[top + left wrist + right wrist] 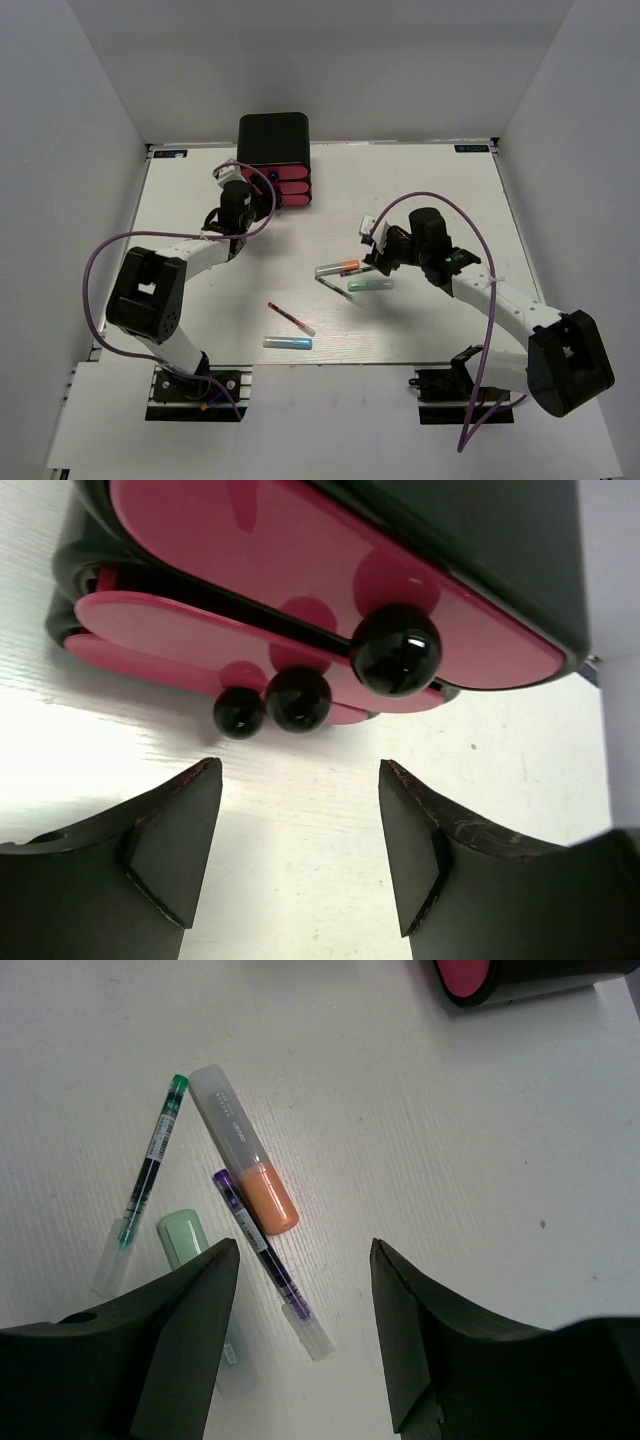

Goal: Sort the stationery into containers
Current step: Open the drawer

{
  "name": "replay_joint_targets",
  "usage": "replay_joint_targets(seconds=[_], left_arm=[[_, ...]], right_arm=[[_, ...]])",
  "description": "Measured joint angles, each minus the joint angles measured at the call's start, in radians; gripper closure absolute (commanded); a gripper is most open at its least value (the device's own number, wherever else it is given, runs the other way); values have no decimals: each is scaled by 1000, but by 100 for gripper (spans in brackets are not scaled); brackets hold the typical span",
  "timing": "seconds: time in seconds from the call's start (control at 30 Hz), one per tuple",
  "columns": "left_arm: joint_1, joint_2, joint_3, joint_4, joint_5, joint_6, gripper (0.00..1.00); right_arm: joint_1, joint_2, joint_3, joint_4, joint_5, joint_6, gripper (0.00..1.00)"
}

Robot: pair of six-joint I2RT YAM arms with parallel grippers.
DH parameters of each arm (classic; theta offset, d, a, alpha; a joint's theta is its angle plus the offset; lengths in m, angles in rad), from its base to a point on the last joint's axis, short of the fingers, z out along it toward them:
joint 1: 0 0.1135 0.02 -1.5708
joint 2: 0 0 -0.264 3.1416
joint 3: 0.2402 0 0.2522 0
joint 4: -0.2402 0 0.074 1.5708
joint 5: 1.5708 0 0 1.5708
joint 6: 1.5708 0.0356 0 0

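The black cabinet (272, 140) stands at the back left with three pink-red drawers (288, 187). In the left wrist view the drawer fronts (300, 560) and their black knobs (395, 650) are just ahead of my open, empty left gripper (300, 772), which hovers before them (250, 192). My right gripper (372, 247) is open and empty over the pens (305, 1252). Below it lie the orange-tipped marker (245, 1165), a thin purple pen (265, 1255), a thin green-capped pen (150, 1165) and the green marker (185, 1240). No white eraser shows.
A thin red pen (290, 318) and a light blue marker (287, 342) lie near the front of the white table (440, 200). Grey walls enclose the table on three sides. A corner of the cabinet (530, 975) shows at the top of the right wrist view.
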State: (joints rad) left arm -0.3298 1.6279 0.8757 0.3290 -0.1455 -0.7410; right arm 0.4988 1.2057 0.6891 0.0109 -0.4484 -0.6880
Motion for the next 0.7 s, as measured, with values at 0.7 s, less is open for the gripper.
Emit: replay_joint_targets(seconds=[0.7], left_arm=[[21, 167, 8, 245, 108, -115, 37]], right_arm=[[-20, -26, -32, 15, 0, -1, 38]])
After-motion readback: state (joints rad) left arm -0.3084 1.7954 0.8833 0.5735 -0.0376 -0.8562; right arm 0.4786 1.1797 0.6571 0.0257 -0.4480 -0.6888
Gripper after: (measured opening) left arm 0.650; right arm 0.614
